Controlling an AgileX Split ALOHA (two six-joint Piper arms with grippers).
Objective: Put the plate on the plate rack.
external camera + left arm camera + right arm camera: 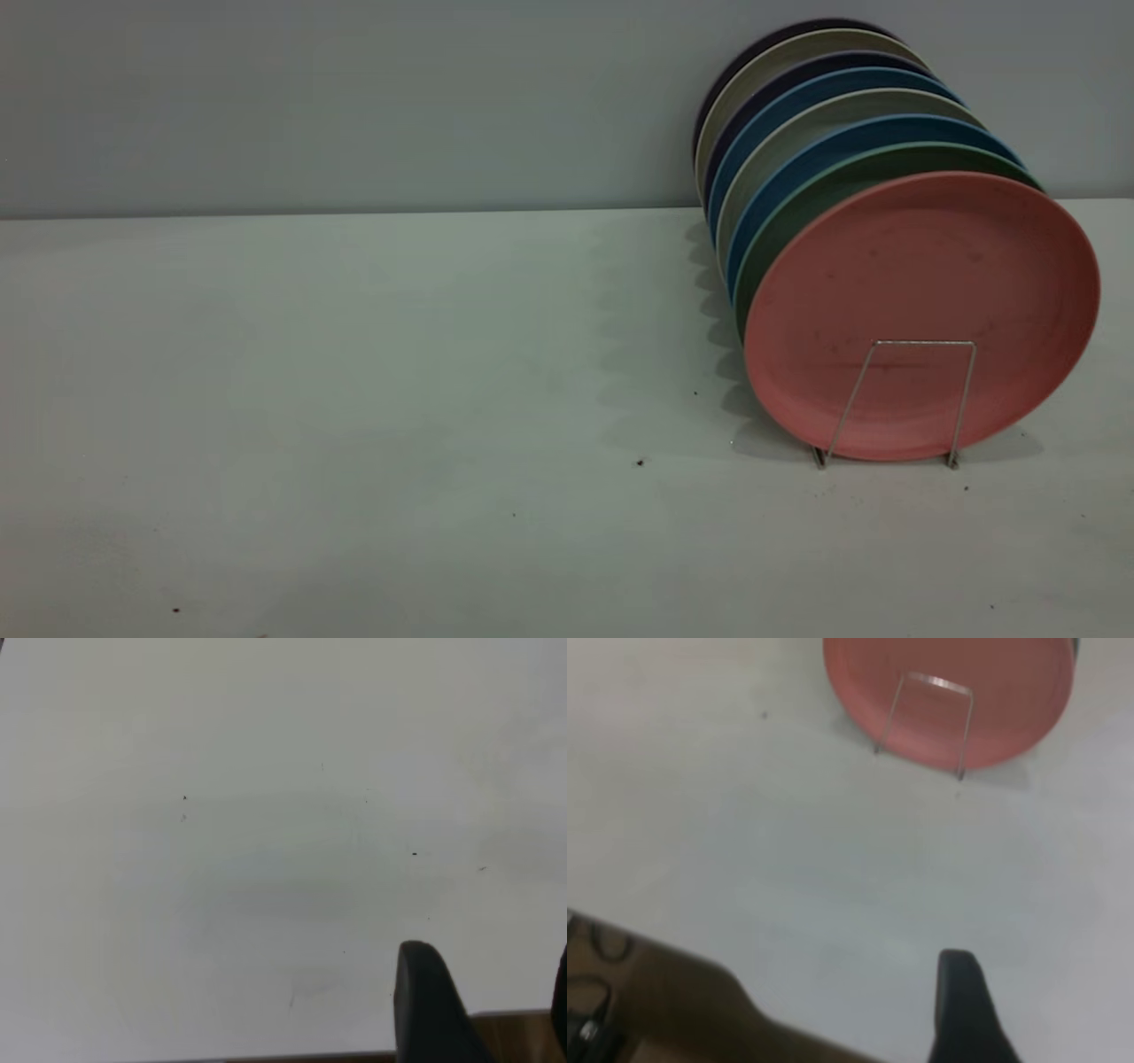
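Nearest, at the front of the bench (354, 399), nothing of either arm shows in the exterior view. Left gripper (483, 1001): seen only in its own wrist view, over bare bench close to the front edge; 1 dark finger (425, 1001) shows and a sliver of a second at the frame border, a gap between them, so the jaws read as spread, holding nothing. Right gripper: only 1 finger (966, 1010) shows in its wrist view, also near the bench edge, well apart from the rack; cannot tell how its jaws stand.

Farther back, right side of the bench: plate rack (912, 399), its front wire loop standing before the plate (921, 292). The pink plate stands on edge, tilted back, in the frontmost slot. Behind it a green plate (797, 208), then blue plates (780, 177) and pale ones, in a row toward the wall (354, 97).

Judgement: plate looks seated in the rack, task placing done or as good as. Both arms look drawn back. Next move calls for little: keep clear of the rack, park.
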